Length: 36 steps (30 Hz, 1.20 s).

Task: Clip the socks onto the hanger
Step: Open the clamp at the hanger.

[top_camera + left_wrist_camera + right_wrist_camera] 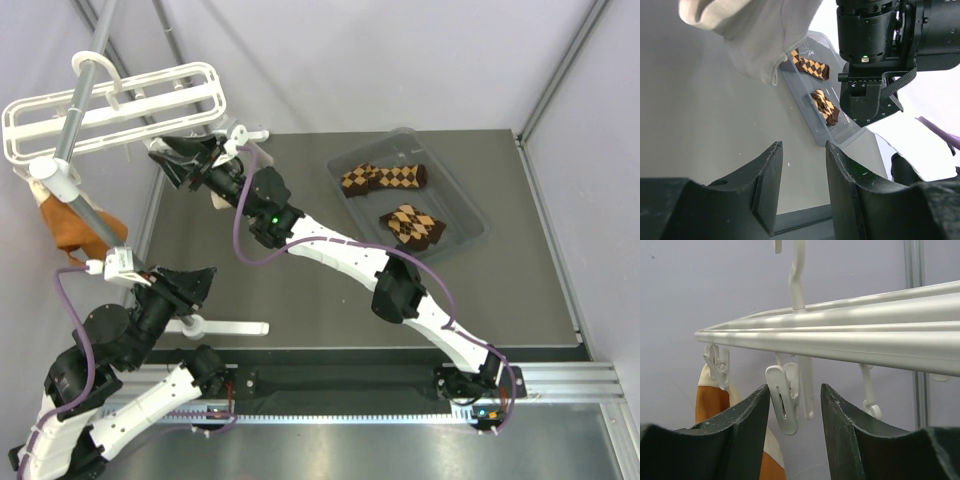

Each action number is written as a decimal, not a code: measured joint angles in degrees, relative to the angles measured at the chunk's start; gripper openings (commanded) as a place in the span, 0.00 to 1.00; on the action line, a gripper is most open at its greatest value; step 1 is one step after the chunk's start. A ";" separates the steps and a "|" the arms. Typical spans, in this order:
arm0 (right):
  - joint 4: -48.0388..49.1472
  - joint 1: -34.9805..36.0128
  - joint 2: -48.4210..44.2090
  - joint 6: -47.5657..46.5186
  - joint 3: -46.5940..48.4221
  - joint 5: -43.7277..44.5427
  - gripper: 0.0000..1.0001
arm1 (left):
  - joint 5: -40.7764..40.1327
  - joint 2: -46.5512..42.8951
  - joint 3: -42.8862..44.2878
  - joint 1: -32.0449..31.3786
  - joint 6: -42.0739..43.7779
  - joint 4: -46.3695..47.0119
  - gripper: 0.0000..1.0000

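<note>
Two brown-and-tan diamond-patterned socks (385, 179) lie flat and apart in a clear tray (452, 200) on the table (300, 290). The white hanger (150, 105) hangs level at far left, clips (782, 400) dangling.

My right gripper (794, 390) reaches up and far left, jaws parted; my left gripper (802, 146) hovers lower, jaws likewise parted.

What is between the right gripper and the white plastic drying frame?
One small white clip, dangling from the white plastic drying frame between the open fingers of the right gripper; right wrist view.
</note>
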 measured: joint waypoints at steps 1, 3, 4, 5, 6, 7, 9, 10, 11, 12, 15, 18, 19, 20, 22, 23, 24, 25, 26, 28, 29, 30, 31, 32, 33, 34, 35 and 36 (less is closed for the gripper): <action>0.02 0.00 0.04 0.07 0.00 0.00 0.46 | 0.13 0.02 0.00 0.00 0.04 0.00 0.45; 0.09 0.00 0.39 0.28 0.04 0.00 0.45 | 0.28 0.02 0.00 0.00 0.04 0.00 0.45; 0.02 0.00 0.74 0.42 0.20 0.02 0.45 | 0.39 0.02 0.00 0.00 0.04 0.00 0.45; 0.02 0.00 1.07 0.48 0.31 0.02 0.45 | 0.42 0.04 0.00 0.00 0.07 0.00 0.45; -0.02 0.00 1.29 0.55 0.31 0.00 0.45 | 0.42 0.07 0.00 0.00 0.09 0.00 0.45; 0.00 0.00 1.57 0.72 0.31 0.00 0.45 | 0.42 0.13 0.02 0.00 0.09 0.00 0.45; -0.22 0.00 2.12 0.87 0.31 0.00 0.45 | 0.44 0.22 0.04 0.00 0.11 0.00 0.45; -0.22 0.00 2.32 0.87 0.31 0.02 0.44 | 0.42 0.28 0.07 0.00 0.11 0.02 0.45; -0.28 0.00 2.49 0.87 0.31 0.00 0.43 | 0.44 0.31 0.07 0.00 0.11 0.04 0.45; -0.33 0.00 2.62 0.90 0.31 0.00 0.42 | 0.46 0.35 0.07 0.00 0.11 0.04 0.45; -0.46 0.02 2.71 0.90 0.31 -0.04 0.40 | 0.48 0.42 0.07 0.00 0.13 0.09 0.44; -0.42 0.02 2.71 0.90 0.31 -0.15 0.42 | 0.52 0.42 0.07 0.00 0.13 0.13 0.44; -0.46 0.04 2.71 0.87 0.31 -0.24 0.42 | 0.59 0.42 0.07 0.00 0.11 0.13 0.45; -0.48 0.07 2.71 0.85 0.31 -0.31 0.43 | 0.61 0.42 0.07 0.00 0.11 0.15 0.44; -0.44 0.13 2.71 0.83 0.31 -0.44 0.42 | 0.63 0.42 0.07 0.00 0.09 0.13 0.44; -0.44 0.22 2.71 0.83 0.31 -0.57 0.42 | 0.63 0.42 0.07 0.00 0.09 0.13 0.44; -0.46 0.26 2.71 0.83 0.31 -0.70 0.42 | 0.63 0.42 0.07 0.00 0.09 0.13 0.44; -0.48 0.33 2.71 0.83 0.31 -0.90 0.43 | 0.66 0.42 0.07 0.00 0.07 0.13 0.44; -0.48 0.37 2.71 0.83 0.31 -1.01 0.43 | 0.66 0.42 0.07 0.00 0.07 0.13 0.44; -0.44 0.50 2.71 0.74 0.31 -1.16 0.44 | 0.66 0.42 0.07 0.00 0.07 0.13 0.44; -0.46 0.55 2.71 0.66 0.31 -1.20 0.44 | 0.70 0.42 0.07 0.00 0.07 0.13 0.44; -0.46 0.61 2.71 0.61 0.31 -1.22 0.44 | 0.81 0.42 0.07 0.00 0.07 0.13 0.44; -0.48 0.68 2.71 0.57 0.31 -1.25 0.45 | 0.85 0.42 0.07 0.00 0.04 0.13 0.44; -0.46 0.72 2.71 0.46 0.31 -1.27 0.45 | 0.87 0.42 0.07 0.00 0.04 0.13 0.44; -0.46 0.74 2.71 0.35 0.31 -1.33 0.45 | 0.90 0.42 0.07 0.00 0.04 0.13 0.44; -0.46 0.74 2.71 0.31 0.31 -1.36 0.46 | 0.87 0.42 0.07 0.00 0.02 0.13 0.44; -0.48 0.74 2.69 0.22 0.31 -1.38 0.46 | 0.87 0.42 0.07 0.00 0.02 0.13 0.44; -0.48 0.74 2.71 0.17 0.31 -1.38 0.46 | 0.87 0.42 0.07 0.00 0.02 0.13 0.44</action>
